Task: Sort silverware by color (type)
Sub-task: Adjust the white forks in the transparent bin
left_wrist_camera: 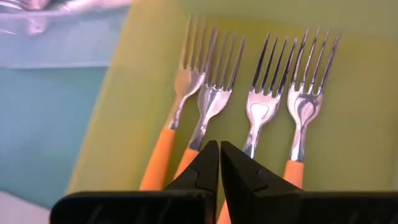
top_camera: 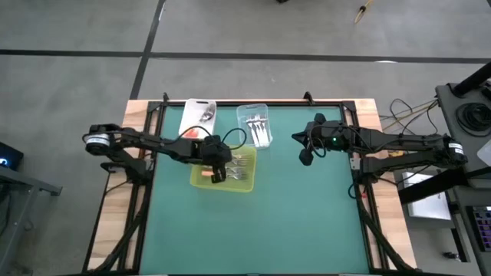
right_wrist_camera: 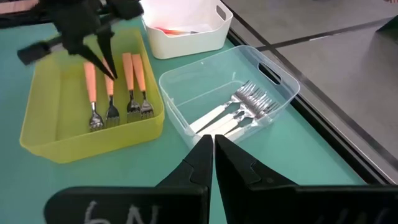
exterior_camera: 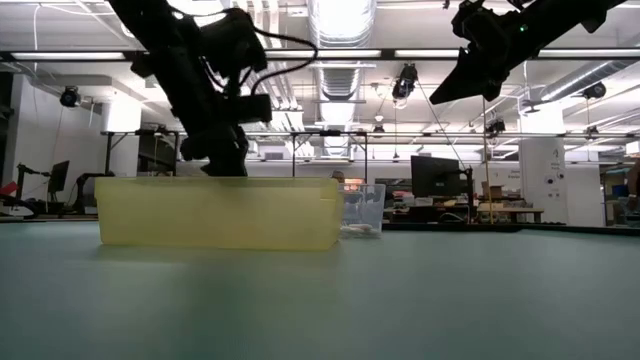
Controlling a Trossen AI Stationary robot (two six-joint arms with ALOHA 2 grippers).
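Hovering over yellow-green tray [right_wrist_camera: 37, 134], left gripper [left_wrist_camera: 219, 163] pinched together, empty, above four orange-handled forks [left_wrist_camera: 205, 102] lying side by side. Right gripper [right_wrist_camera: 208, 158] together, waiting beside clear tub [right_wrist_camera: 283, 84] with white-handled forks [right_wrist_camera: 233, 115]. Forks likely light, stiff, slippery; best taken mid-handle.

Left tool [top_camera: 219, 173] over yellow tray [top_camera: 247, 185]

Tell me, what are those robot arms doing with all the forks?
They are sorting forks by colour. Four orange-handled forks lie side by side in the yellow tray, and the left hand, shut and holding nothing, hangs right over them. The white-handled forks lie in the clear tub. The right hand, also shut and empty, waits above the table beside that tub.
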